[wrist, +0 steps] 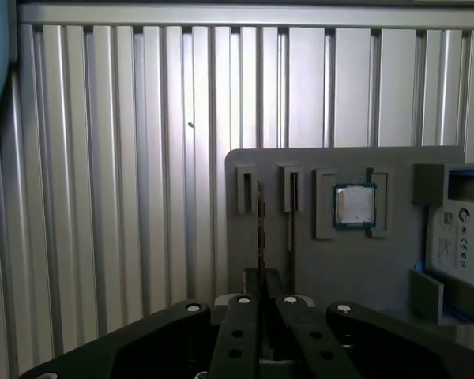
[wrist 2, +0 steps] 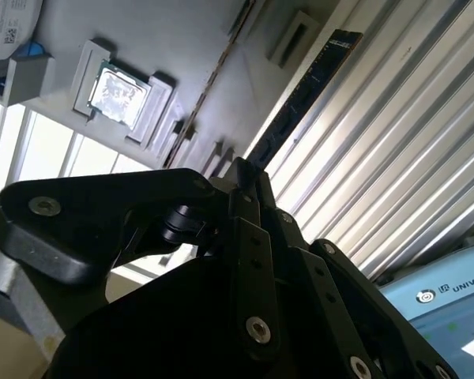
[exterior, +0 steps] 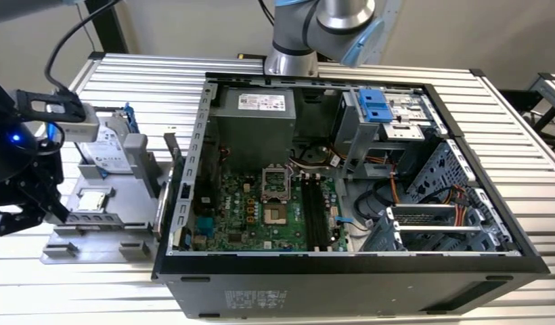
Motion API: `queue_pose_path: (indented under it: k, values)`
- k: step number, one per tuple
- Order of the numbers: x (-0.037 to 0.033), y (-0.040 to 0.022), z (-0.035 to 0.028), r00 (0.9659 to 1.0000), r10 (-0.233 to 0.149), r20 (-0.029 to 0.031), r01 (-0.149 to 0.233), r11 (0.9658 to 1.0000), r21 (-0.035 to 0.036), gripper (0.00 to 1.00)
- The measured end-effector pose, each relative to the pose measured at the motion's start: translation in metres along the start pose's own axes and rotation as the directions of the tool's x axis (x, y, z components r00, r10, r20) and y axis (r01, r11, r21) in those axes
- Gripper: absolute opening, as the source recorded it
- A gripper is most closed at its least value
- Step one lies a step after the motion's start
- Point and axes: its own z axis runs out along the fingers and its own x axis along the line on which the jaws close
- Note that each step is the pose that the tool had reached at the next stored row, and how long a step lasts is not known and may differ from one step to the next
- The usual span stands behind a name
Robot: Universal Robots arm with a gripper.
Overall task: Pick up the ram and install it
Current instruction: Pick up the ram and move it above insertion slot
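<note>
second wrist view shows the gripper (wrist 2: 249, 178) with its 2 black fingers pressed together on one end of the ram (wrist 2: 300, 103). the ram is a long, thin, dark stick that reaches away from the fingertips, crossing from the grey parts tray (wrist 2: 182, 47) out over the ribbed aluminium table (wrist 2: 395, 158). in the first wrist view the ram (wrist: 260, 229) appears edge-on as a thin line rising from the pinching fingers. it sits just beside 2 narrow upright slots in the tray (wrist: 300, 260). whether its far edge touches the tray or hangs clear of it cannot be told.

the square silver processor chip (wrist: 355, 207) lies in its own recess on the tray, near the slots, and also shows in the second wrist view (wrist 2: 118, 95). the hard drive (wrist: 462, 237) with blue brackets sits at the tray's far side from the ram.

in the exterior view the gripper's black body hangs at the exterior view's left, over the tray (exterior: 106, 237), well apart from the open computer case (exterior: 350, 291). inside the case lies the green motherboard (exterior: 250, 217), with long dark memory slots (exterior: 318, 210) running beside the processor socket (exterior: 275, 183). the arm's base (exterior: 291, 61) stands behind the case.
</note>
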Motion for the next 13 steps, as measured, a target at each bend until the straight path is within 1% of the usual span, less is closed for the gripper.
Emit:
queue_pose_path:
  k: [13]
  values:
    - [-0.0006,0.0001,-0.0141,1.0,0.001,0.0,-0.001,1.0,0.0,0.0]
